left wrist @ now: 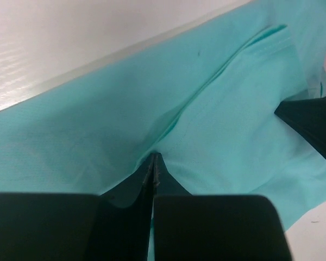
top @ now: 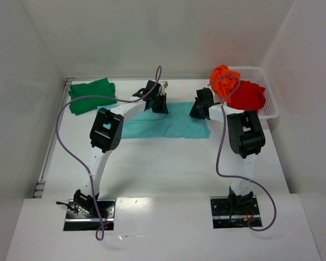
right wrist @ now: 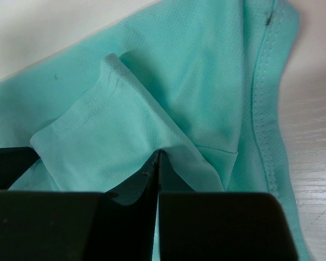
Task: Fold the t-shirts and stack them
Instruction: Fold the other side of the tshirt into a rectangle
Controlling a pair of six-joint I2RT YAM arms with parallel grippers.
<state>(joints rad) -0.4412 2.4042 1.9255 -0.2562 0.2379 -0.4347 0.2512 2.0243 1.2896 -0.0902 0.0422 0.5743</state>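
Seen from above, the light teal t-shirt (top: 168, 126) lies spread across the middle of the tabletop (top: 152, 168). The left pincer (top: 156, 102) and the right pincer (top: 200, 110) are at its far edge. Only the wrist views show each pincer shut tight on a pinch of teal cloth. Only the overhead shows the dark green t-shirt (top: 91, 96) folded at far left, and the orange t-shirt (top: 224, 80) and red t-shirt (top: 248, 95) heaped in the white basket (top: 270, 106).

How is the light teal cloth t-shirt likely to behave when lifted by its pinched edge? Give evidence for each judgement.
Probably floppy: the light teal cloth t-shirt puckers into folds where the left gripper pinches it. Likely light: the thin knit bunches in the right gripper. It should drape and sag between both, not hold shape.
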